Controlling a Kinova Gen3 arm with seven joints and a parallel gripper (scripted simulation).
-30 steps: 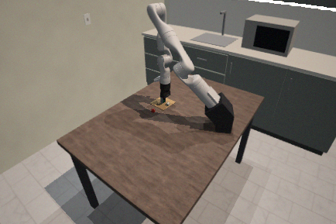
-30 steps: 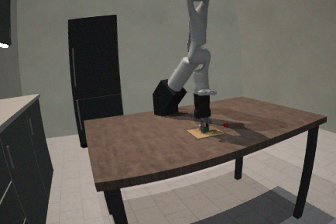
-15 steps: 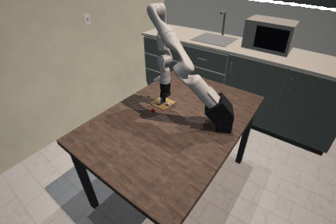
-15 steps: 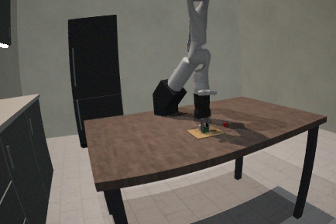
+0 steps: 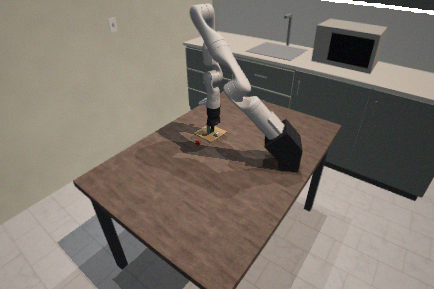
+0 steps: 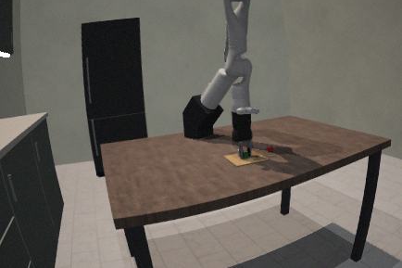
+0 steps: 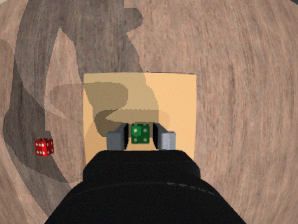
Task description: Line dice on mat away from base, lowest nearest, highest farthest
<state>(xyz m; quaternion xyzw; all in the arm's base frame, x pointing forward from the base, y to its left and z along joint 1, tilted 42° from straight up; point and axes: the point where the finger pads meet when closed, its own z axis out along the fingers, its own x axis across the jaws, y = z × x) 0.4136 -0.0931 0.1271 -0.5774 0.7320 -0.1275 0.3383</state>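
A tan mat (image 7: pixel 140 116) lies flat on the wooden table, also seen in the top and exterior views (image 5: pixel 210 133) (image 6: pixel 245 158). A green die (image 7: pixel 139 133) sits on the mat between my fingers. My gripper (image 7: pixel 140 132) points straight down over it and is open, with a small gap on each side of the die. A red die (image 7: pixel 44 147) (image 5: pixel 198 142) (image 6: pixel 270 148) lies on the bare table to the left of the mat, off it. A small pale die (image 5: pixel 215 134) shows on the mat just beside the gripper (image 5: pixel 210 128); the wrist view does not show it.
The robot's black base (image 5: pixel 285 145) stands on the table to the right of the mat. A kitchen counter with a sink and a microwave (image 5: pixel 350 45) runs behind the table.
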